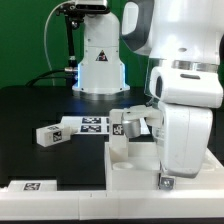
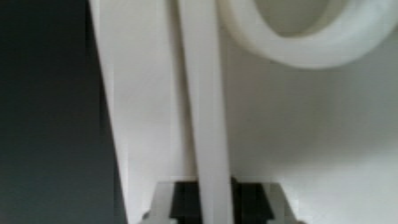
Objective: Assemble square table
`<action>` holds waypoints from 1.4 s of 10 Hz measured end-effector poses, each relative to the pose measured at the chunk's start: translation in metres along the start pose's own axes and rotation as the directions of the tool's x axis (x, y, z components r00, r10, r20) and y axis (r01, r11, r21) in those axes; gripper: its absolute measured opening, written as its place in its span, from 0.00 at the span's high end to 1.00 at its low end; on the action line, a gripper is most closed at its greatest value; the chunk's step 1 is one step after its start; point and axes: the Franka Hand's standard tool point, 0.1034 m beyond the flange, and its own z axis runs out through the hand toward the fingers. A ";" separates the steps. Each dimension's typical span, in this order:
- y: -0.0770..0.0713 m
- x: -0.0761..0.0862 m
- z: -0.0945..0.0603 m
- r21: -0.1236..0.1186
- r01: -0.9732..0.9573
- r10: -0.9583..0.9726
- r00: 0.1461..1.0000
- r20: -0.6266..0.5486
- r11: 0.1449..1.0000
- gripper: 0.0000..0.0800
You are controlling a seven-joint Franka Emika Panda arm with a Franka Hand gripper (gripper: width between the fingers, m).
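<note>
On the black worktop (image 1: 30,150), the white square tabletop (image 1: 127,167) lies at five o'clock in the exterior view, with a loose leg (image 1: 48,135) at its ten o'clock. The claw (image 2: 210,200) is clamped on the tabletop's thin raised rim (image 2: 205,110), near a corner socket (image 2: 294,35). The tabletop looks like light, rigid, slick plastic, so the rim seems the soundest hold.

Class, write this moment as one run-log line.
gripper: shut on tabletop rim | corner socket: empty | loose leg: lying apart
</note>
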 end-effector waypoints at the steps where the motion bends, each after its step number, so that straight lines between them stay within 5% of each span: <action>1: 0.000 -0.001 0.000 0.001 -0.002 0.002 1.000 0.001 1.000 0.94; 2: 0.000 -0.002 0.000 0.001 -0.005 0.005 1.000 0.001 1.000 0.94; 3: 0.000 -0.002 0.001 0.001 -0.007 0.007 1.000 0.001 1.000 0.67; 4: 0.002 -0.002 -0.003 -0.003 -0.032 0.032 0.999 0.001 0.999 0.67; 6: 0.013 -0.003 -0.037 -0.035 -0.067 0.066 0.998 -0.007 0.997 0.28; 8: 0.024 -0.033 -0.063 -0.047 -0.184 0.185 0.983 0.002 0.982 0.21; 9: 0.025 -0.043 -0.064 -0.051 -0.294 0.295 0.956 0.005 0.954 0.19; 14: 0.023 -0.045 -0.061 -0.051 -0.309 0.309 0.951 0.005 0.950 0.19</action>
